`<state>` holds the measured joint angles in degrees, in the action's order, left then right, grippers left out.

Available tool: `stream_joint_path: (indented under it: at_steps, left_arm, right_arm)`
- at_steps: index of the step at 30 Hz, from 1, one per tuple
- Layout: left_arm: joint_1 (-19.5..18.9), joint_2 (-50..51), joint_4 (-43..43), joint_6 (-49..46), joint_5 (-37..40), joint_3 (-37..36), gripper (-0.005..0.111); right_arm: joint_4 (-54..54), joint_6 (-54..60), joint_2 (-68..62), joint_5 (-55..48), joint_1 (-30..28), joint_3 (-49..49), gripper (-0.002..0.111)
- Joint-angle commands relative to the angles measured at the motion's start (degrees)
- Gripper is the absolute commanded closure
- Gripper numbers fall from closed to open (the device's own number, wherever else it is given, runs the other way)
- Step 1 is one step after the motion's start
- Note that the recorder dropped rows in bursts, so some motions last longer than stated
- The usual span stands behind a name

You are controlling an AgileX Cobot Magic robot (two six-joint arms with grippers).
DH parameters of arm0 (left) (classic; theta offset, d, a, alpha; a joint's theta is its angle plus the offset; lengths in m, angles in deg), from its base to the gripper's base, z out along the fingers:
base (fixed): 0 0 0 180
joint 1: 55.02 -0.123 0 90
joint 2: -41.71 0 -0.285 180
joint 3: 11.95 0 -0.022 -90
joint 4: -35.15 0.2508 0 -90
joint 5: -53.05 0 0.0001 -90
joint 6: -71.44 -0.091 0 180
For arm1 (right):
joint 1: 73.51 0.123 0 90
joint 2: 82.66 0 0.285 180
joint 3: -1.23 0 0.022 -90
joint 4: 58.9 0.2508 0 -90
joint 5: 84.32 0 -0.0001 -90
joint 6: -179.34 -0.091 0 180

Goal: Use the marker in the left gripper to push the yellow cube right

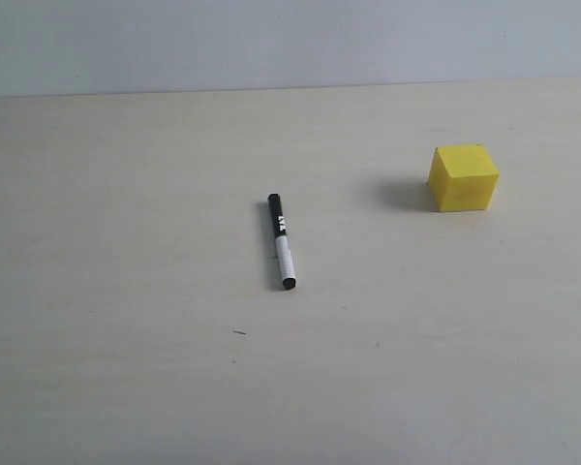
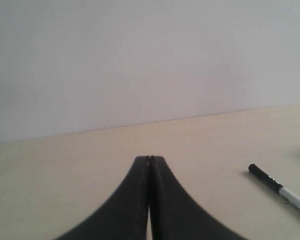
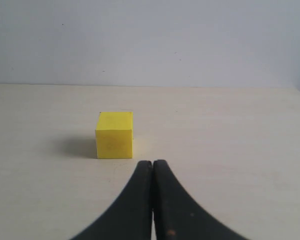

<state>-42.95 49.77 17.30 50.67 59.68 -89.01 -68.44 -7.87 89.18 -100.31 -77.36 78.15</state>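
Looking from outside, we see the marker (image 1: 282,241) lying on the table (image 1: 126,291), well left of the yellow cube (image 1: 464,178). Only our wrist views show the left gripper (image 2: 150,159) and the right gripper (image 3: 152,162), both with fingers pressed together, holding nothing.

I can read no words or numbers from here. The marker (image 1: 282,242), lying on the desk (image 1: 126,339) near the middle of the exterior frame, carries a small label (image 1: 282,228) on its barrel, but the print is too small to make out. At the lower right of the left wrist frame it is only blurred specks.
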Motion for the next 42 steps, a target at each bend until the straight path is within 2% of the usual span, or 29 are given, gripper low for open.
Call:
stream_joint_path:
  at_steps: [1, 4, 8, 42]
  left_arm:
    - [-0.1, -0.3, -0.6, 0.1, 6.6, -0.2, 0.104]
    - [-0.1, -0.3, -0.6, 0.1, 12.5, -0.2, 0.104]
    - [-0.1, -0.3, -0.7, 0.1, 14.7, -0.2, 0.104]
    - [-0.1, -0.3, -0.7, 0.1, 14.7, -0.2, 0.104]
  right_arm:
    - [0.0, -0.1, 0.4, 0.7, 0.2, 0.3, 0.108]
    - [0.0, -0.1, 0.4, 0.7, 0.2, 0.3, 0.108]
    - [0.0, -0.1, 0.4, 0.7, 0.2, 0.3, 0.108]
    - [0.0, -0.1, 0.4, 0.7, 0.2, 0.3, 0.108]
